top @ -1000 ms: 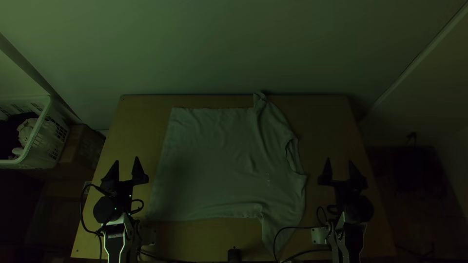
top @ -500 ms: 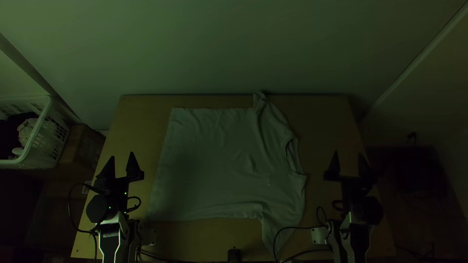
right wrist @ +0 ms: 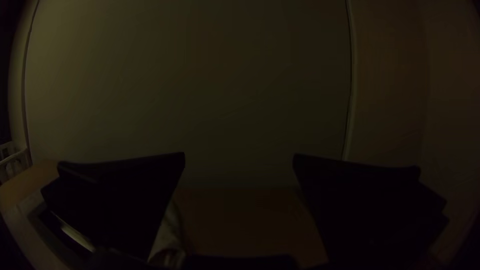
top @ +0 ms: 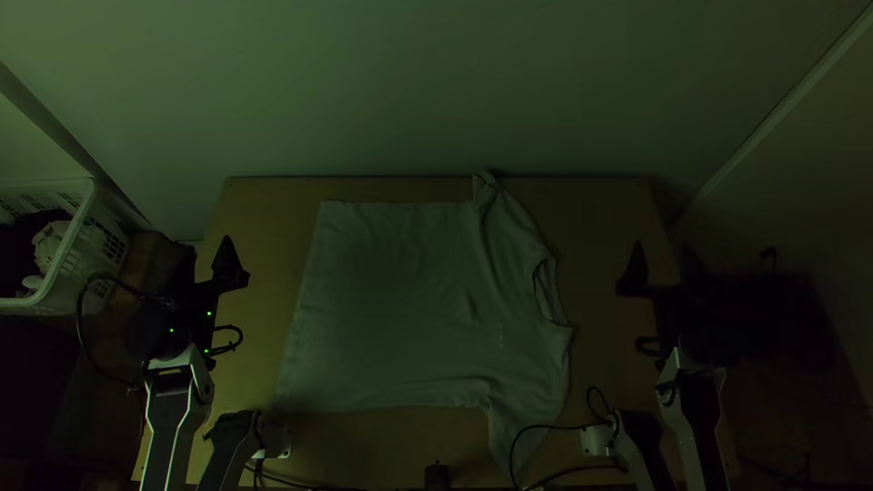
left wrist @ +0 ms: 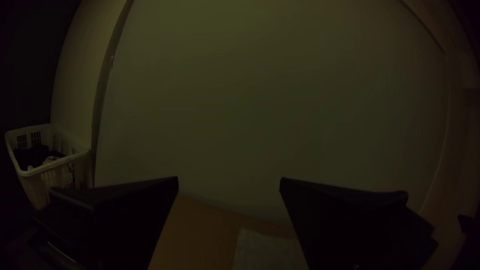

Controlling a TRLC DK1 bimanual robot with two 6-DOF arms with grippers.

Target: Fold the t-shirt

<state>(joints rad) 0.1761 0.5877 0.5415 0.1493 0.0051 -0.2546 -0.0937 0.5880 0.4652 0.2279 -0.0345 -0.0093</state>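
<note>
At far left, a white plastic laundry basket (top: 78,273) with dark and light clothes (top: 50,244) inside stands beyond the tabletop (top: 600,209). Next, seen from above at the tabletop's left edge, is the left claw (top: 207,250): its two broad black fingers are spread wide apart, with nothing gripped between them. In the middle, a pale short-sleeved t-shirt (top: 391,300) lies spread on the light wooden tabletop, turned sideways, its straight hem toward the left and its neck opening (top: 549,291) toward the right. One sleeve (top: 489,191) points to the far edge, bunched at its end; the other (top: 514,441) points to the near edge, where a black cable (top: 546,425) crosses the view over it. Soft wrinkles run across the chest. Farthest right, at the tabletop's right edge, the right claw (top: 662,245) is also wide open and empty.
</note>
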